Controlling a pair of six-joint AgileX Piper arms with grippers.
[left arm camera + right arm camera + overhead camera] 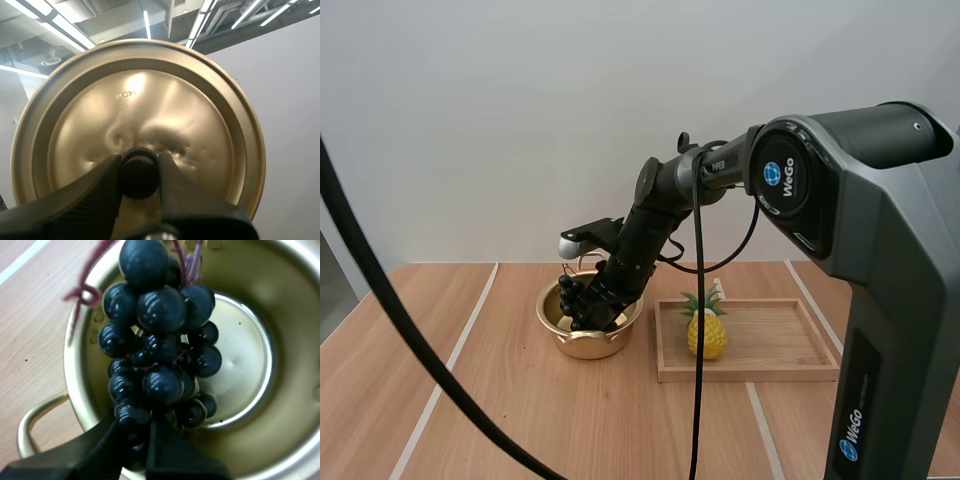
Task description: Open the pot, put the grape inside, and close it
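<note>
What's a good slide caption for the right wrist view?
Right gripper pinching the bunch of grapes over the open gold pot on the wooden table.

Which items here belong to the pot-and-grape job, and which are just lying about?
Job: pot, open; lid, pinched by its knob in the left end effector; grapes, held by the right end effector at the pot's mouth.
Lying about: pineapple, standing in the wooden tray beside the pot.
</note>
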